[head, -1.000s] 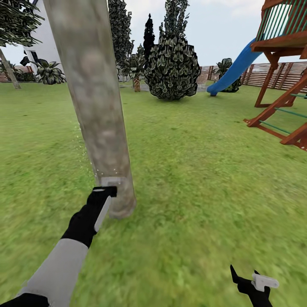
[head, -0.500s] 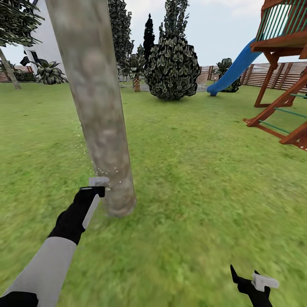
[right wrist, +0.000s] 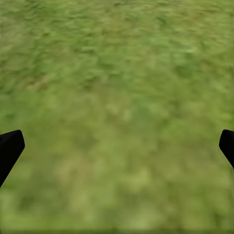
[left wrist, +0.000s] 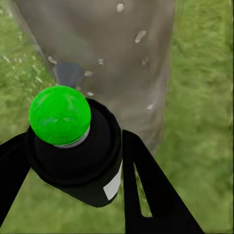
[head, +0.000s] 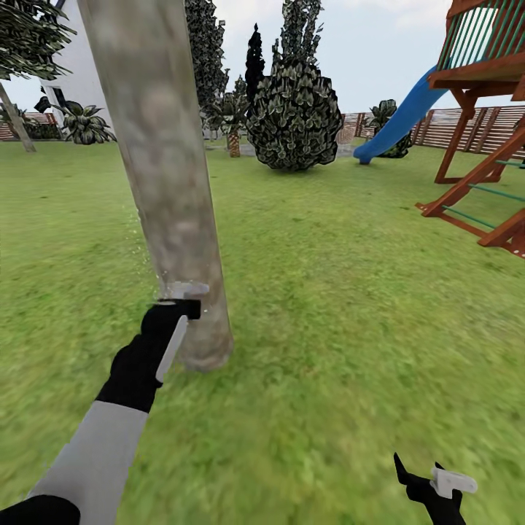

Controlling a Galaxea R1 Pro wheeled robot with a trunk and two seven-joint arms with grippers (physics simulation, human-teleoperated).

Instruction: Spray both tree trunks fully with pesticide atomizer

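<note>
1. Right gripper (head: 430,485) hangs low over the grass (right wrist: 117,97), jaws spread and empty
2. Left gripper (left wrist: 80,165) pinches the atomizer (left wrist: 73,146), aimed at the trunk (head: 171,219) near its base
3. Droplets (left wrist: 140,35) speckle the trunk; coverage looks partial
4. The far tree (head: 14,109) appears unsprayed and remains to do

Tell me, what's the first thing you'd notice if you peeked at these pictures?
The big grey tree trunk stands right in front, rising from the grass, with pale specks on its bark. The left gripper holds a dark pesticide atomizer with a bright green top close to the trunk's lower part. Far right, a blue slide leans off a wooden play frame.
</note>
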